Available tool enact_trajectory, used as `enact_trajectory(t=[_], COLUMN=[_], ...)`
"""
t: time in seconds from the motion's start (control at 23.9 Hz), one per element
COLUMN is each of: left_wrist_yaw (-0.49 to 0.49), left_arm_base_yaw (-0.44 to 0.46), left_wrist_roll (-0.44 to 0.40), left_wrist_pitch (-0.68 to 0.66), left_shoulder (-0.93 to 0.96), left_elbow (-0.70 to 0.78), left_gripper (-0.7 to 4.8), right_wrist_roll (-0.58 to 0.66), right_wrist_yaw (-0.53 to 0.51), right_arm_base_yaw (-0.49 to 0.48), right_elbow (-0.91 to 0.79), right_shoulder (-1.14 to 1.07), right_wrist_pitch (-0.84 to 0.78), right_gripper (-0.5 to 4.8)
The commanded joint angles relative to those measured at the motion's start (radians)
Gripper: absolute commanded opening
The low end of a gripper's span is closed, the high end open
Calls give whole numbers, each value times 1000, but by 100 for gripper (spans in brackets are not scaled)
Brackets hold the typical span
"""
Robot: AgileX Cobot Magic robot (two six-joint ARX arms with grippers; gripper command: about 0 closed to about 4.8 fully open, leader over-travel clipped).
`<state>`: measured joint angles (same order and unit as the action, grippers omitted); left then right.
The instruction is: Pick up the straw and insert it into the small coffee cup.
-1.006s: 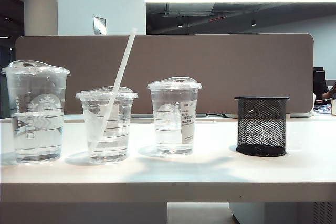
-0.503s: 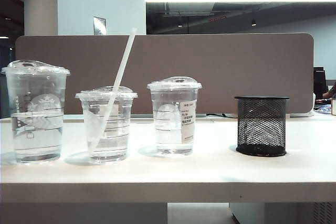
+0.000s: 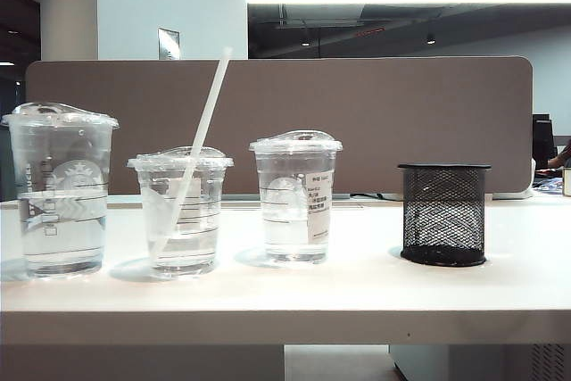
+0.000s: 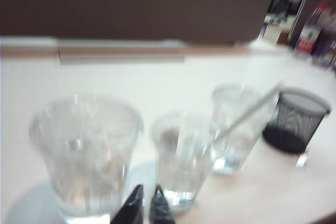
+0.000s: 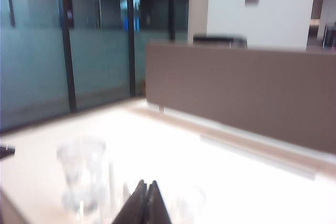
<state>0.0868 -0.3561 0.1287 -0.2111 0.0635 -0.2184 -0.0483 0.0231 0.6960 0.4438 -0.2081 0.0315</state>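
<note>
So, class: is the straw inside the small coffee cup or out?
Inside: the straw passes through the small coffee cup lid, leaning, its lower end within.

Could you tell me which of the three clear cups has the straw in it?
The middle, shortest cup holds the straw; the other two have none.

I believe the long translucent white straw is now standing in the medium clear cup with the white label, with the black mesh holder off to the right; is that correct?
Not quite. In the exterior view the long translucent white straw stands tilted in the short, squat clear cup with the domed lid, the middle-left one, not in the medium clear cup with the white label. The black mesh holder is indeed off to the right.
</note>
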Motion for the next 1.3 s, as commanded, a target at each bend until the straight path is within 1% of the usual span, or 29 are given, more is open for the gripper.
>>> enact_trajectory(t=[0.04,0.42,0.46,0.5,0.54,0.63,0.71,0.84,0.96,1.3], left_wrist_yaw=[3,3,2,3,3,-2,-23,-28,-49,-34], left_arm_base_yaw=[-1,-1,-1,-1,-1,0,-1,-1,-1,-1], left_wrist_roll=[3,2,-10,-74,-98,-103,-108,-152,-175,-174], left_wrist_pitch=[27,42,43,44,44,44,44,44,44,41], left_shoulder=[0,-2,-2,-2,-2,-2,-2,-2,-2,-2], left_elbow=[35,56,57,58,58,58,59,59,61,63], left_gripper=[22,22,22,22,22,22,22,22,22,22], right_wrist_roll=[3,4,5,26,43,69,75,76,75,75], right_wrist_yaw=[0,0,0,0,-1,-2,-2,0,0,1], right_arm_base_yaw=[1,1,2,2,2,1,1,1,1,1], right_elbow=[-67,-280,-298,-336,-350,-376,-394,-408,-409,-409], right_shoulder=[54,142,142,142,142,142,142,142,142,142], right_wrist_pitch=[71,99,99,99,99,99,100,103,106,106], right_gripper=[-8,-8,-8,-8,-8,-8,-8,-8,-8,-8])
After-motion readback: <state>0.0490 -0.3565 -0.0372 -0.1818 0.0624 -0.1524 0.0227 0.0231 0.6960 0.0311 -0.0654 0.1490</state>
